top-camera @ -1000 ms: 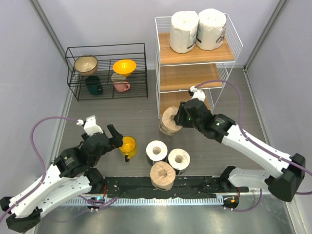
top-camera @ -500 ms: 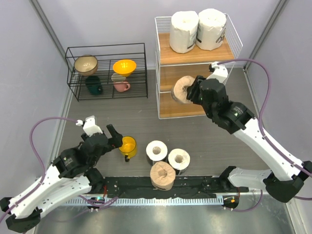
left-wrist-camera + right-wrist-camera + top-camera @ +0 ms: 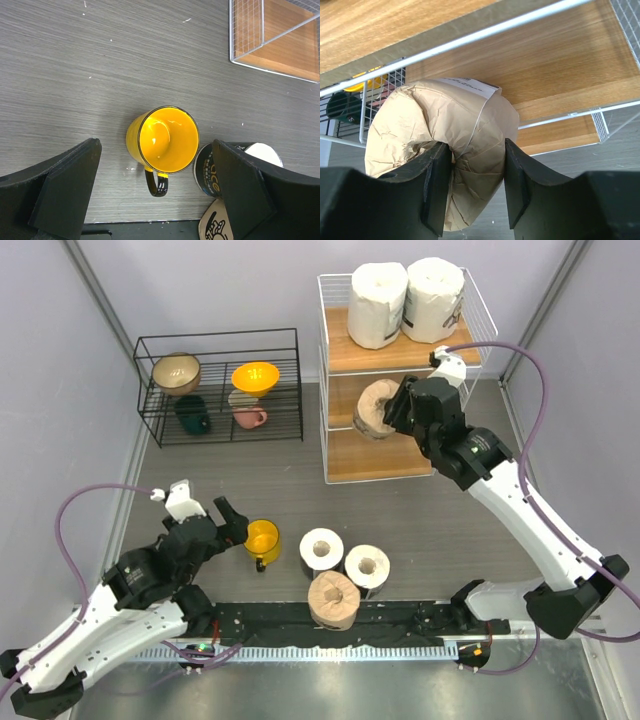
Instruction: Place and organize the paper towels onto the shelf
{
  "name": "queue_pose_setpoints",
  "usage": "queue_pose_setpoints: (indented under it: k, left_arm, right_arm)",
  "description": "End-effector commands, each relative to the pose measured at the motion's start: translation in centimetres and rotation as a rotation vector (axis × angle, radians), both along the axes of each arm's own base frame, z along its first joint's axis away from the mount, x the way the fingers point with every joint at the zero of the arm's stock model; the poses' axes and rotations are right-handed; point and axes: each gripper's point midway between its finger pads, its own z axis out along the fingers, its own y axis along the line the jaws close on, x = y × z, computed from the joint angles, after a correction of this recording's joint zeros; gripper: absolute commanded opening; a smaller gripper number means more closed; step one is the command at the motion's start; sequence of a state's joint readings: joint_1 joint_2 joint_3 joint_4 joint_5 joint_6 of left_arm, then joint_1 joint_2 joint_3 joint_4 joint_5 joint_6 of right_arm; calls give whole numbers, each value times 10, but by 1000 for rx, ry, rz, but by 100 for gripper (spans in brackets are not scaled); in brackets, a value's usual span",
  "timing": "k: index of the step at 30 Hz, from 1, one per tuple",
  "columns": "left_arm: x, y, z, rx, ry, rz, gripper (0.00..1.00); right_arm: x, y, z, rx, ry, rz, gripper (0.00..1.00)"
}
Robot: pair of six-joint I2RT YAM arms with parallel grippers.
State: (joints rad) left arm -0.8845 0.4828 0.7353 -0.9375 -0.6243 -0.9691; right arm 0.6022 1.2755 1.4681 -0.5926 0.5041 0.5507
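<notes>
Right gripper (image 3: 393, 412), clamped on the brown paper towel roll (image 3: 372, 410), is hoisting it from low beside the shelf (image 3: 400, 358) up to its middle tier, nearly stowing it.

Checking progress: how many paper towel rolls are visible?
6 rolls: two on the shelf's top, one between the right fingers by the middle tier, three on the table.

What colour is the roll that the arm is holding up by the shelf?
The held roll is crinkled beige-brown; clearest in the right wrist view.
</notes>
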Motion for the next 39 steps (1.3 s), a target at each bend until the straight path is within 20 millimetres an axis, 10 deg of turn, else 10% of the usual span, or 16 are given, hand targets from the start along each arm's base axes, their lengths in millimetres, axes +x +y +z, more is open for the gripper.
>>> queue_pose_setpoints:
  k: [1, 39]
  left_arm:
    - [0, 4, 1, 0, -11, 21, 100]
    - [-2, 11, 2, 12, -19, 30, 100]
  right_arm:
    - [9, 6, 51, 100, -143, 3, 47]
    - [37, -2, 59, 212, -284, -122, 43]
